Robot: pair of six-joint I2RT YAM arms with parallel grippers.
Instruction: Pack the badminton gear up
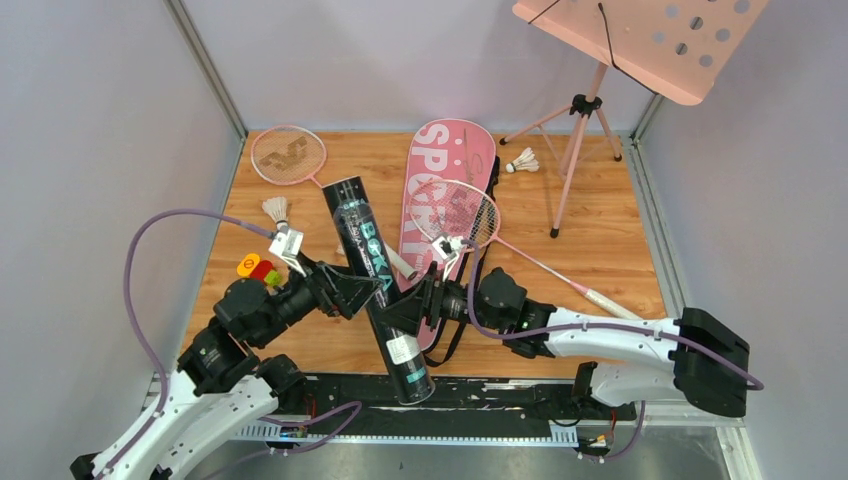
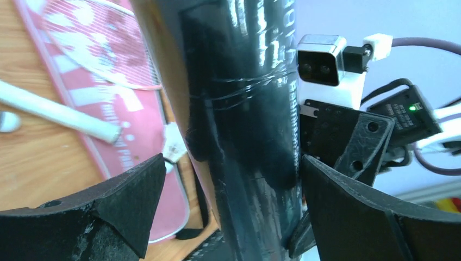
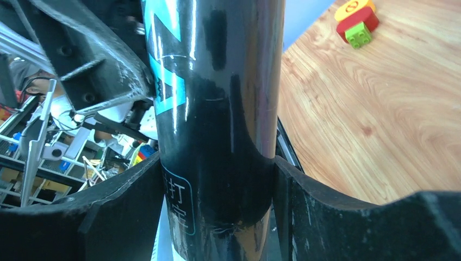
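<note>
**Black tube: hold it with two arms, without twist**

Black tube (image 1: 362, 230) is held diagonally above the wooden table (image 1: 600, 230), and its near end reaches over the table's near edge. The right gripper (image 1: 403, 312) is clenched on its lower part: in the right wrist view both fingers (image 3: 125, 201) press against the glossy wall. The left gripper (image 1: 352, 290) is released and stands wide around the tube a little higher. In the left wrist view one finger (image 2: 136, 196) is apart from the tube, while the other (image 2: 348, 206) is almost touching it.

I judge the step in hand to be a second grip by the left arm. To do it well, this arm should first shift sideways until the tube sits in the middle of the opening, and only then close. Otherwise the nearer finger will push the tube and twist it inside the right grip. The surface looks smooth and slippery, so the pressure should be firm but moderate.

The pink racket bag (image 1: 440, 160) and one racket (image 1: 455, 210) lie lower than the tube; any further lift should go straight up, clear of the strings.
</note>
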